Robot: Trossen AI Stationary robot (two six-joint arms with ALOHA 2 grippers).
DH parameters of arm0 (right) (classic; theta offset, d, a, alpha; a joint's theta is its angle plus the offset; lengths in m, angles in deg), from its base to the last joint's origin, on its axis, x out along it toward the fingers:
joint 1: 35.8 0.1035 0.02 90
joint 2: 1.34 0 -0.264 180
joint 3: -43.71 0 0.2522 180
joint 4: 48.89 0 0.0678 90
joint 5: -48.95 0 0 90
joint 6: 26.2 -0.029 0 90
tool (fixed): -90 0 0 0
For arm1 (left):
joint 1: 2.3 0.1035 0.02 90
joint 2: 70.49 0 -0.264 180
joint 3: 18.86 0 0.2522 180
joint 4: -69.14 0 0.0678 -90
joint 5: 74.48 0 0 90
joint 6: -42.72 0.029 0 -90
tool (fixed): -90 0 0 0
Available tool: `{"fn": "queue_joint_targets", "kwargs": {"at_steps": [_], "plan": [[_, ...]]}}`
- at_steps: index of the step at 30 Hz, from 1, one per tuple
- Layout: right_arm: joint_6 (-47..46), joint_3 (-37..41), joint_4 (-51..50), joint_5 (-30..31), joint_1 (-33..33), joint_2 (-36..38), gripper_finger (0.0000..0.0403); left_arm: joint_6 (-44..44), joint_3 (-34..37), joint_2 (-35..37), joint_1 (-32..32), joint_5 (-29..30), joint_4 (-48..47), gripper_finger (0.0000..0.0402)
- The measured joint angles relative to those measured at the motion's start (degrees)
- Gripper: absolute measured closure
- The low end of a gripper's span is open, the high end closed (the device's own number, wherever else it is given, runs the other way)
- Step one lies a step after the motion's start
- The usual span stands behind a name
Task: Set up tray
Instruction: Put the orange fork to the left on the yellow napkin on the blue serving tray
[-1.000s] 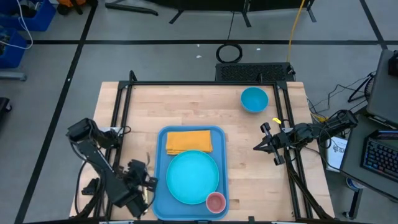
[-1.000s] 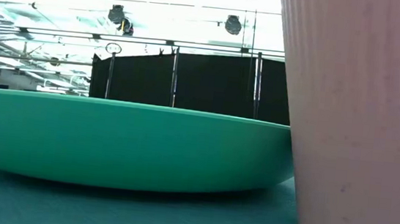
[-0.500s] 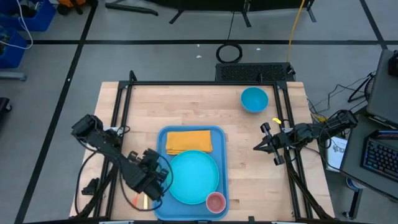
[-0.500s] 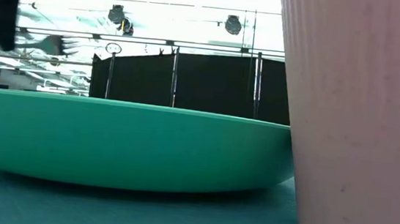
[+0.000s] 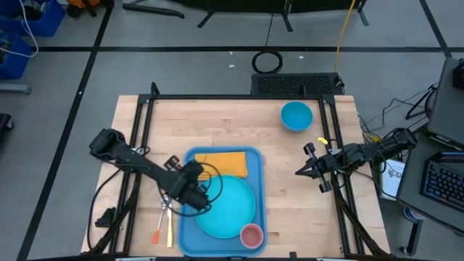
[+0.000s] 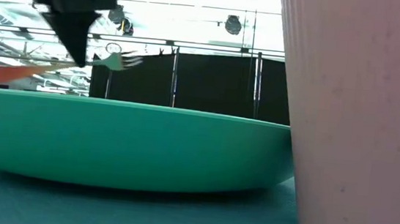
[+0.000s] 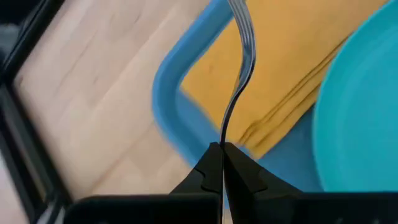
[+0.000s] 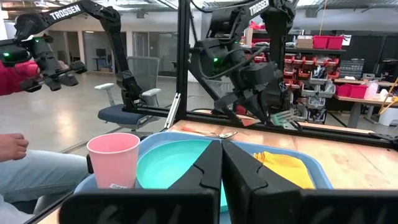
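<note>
The blue tray (image 5: 221, 199) lies at the near middle of the wooden table (image 5: 145, 130). On it are set a folded yellow napkin (image 5: 221, 164) at the far end, a round turquoise plate (image 5: 232, 206) in the middle, and a pink cup (image 5: 251, 235) at the near right corner.

The left gripper (image 7: 221, 149) is held above the tray's left rim, beside the plate. Its fingers are clamped on the thin metal neck of a fork (image 7: 242, 59), whose tines reach out over the tray's far left corner and the napkin. In the low view the fork (image 6: 113, 61) is seen raised above the plate, with what seems to be an orange handle trailing behind the gripper.

Further cutlery (image 5: 165, 217), one piece with an orange handle, lies on the table just left of the tray.

A small blue bowl (image 5: 296, 115) stands at the far right of the table, well apart from the tray. The right gripper (image 5: 303, 172) is parked at the table's right side, its fingers pressed together on nothing.
</note>
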Motion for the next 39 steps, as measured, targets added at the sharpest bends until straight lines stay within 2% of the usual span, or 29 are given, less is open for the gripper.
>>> {"fn": "queue_joint_targets", "kwargs": {"at_steps": [5,11,17,22,28,39], "plan": [[-0.02,0.0,0.0,0.0,-0.01,0.02,0.0403,16.72,0.0,-0.02,3.54,3.01,6.64,0.04],[0.0,0.0,0.0,0.0,-0.01,0.02,0.0403,32.86,0.0,-0.02,8.23,3.76,8.81,0.0401],[0.0,0.0,0.0,0.0,0.0,0.01,0.0403,43.7,0.0,-0.02,12.41,3.42,10.29,0.0401],[-0.01,0.0,0.02,0.0,0.0,0.01,0.0403,54.76,0.0,-0.02,15.25,3.31,15.94,0.0401],[0.0,0.0,0.0,0.0,0.01,0.0,0.0403,64.51,0.0,-0.04,18.38,2.47,20.35,0.0401],[0.0,0.0,0.0,0.0,-0.01,0.01,0.0403,74.0,0.26,-0.09,22.01,-0.25,23.78,0.0401]]}}
